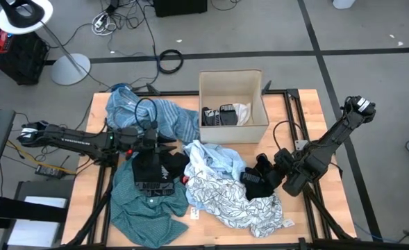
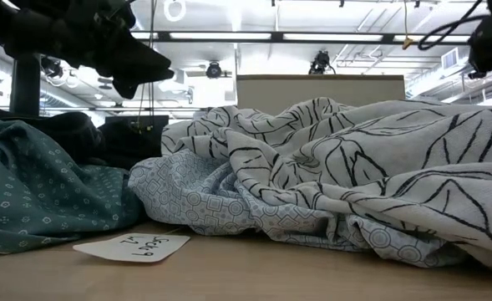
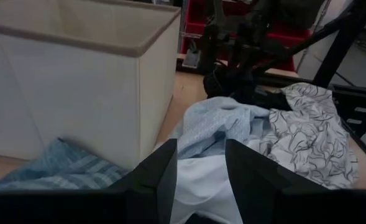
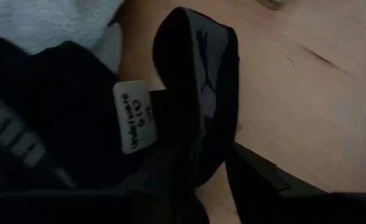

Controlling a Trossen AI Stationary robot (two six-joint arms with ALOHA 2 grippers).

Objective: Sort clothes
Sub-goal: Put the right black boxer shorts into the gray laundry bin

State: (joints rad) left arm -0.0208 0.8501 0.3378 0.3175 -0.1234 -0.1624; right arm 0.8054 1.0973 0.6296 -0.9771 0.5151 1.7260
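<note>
- Right gripper (image 1: 261, 173) is closing on black underwear (image 4: 195, 106); the box (image 1: 233, 105) lies beyond and slightly left of it.
- Left gripper (image 1: 168, 144) hangs with fingers apart beside the pale blue shirt (image 1: 214, 160).

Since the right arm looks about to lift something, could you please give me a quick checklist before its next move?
1. Right gripper on a garment: ok, it sits on the black garment beside the white-grey patterned cloth.
2. Grip closed on the fabric: not yet, the fingers are still closing around black fabric in the right wrist view.
3. Only one garment pinched: cannot tell.
4. Box has room: ok, only a few pieces lie inside.
5. Left gripper clear of the route: ok, it is open over the black underwear.
</note>
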